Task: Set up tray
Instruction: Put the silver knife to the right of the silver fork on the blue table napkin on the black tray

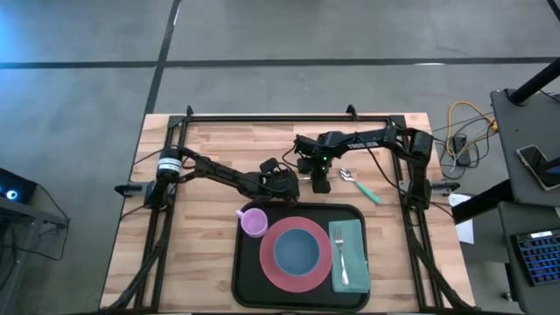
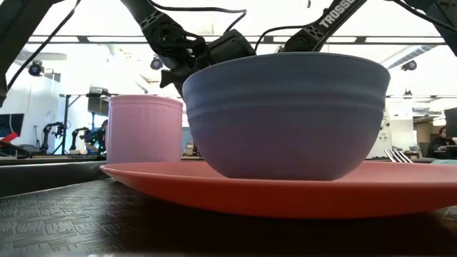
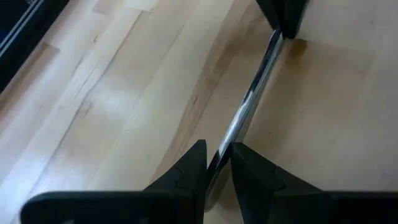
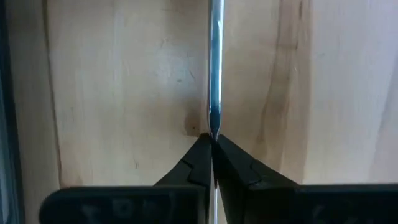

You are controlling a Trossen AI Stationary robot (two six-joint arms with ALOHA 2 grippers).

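A slim silver knife point(image 3: 249, 99) spans between my two grippers over the wooden table, just beyond the far rim of the black tray point(image 1: 249, 280). My left gripper point(image 3: 217, 163) is shut on one end and my right gripper point(image 4: 213, 144) on the other. In the high view the left gripper point(image 1: 284, 181) and the right gripper point(image 1: 320, 184) stand close together. On the tray sit a pink cup point(image 1: 254, 221), a pink plate point(image 1: 271, 267) bearing a blue bowl point(image 1: 297, 249), and a teal napkin point(image 1: 352, 271) with a fork point(image 1: 339, 249) on it. My left gripper pinches one end of the knife point(image 3: 225, 146) between its two fingers, slanting down from the table's left, the fingers lying along it. My right gripper pinches the other end point(image 4: 214, 127), the thin edge between its shut fingers, coming steeply from above.
A spoon with a teal handle point(image 1: 360, 186) lies on the wood right of my right gripper. In the low view the bowl point(image 2: 285, 118) hides the fingers of both grippers. Bare wood lies left and far of the tray.
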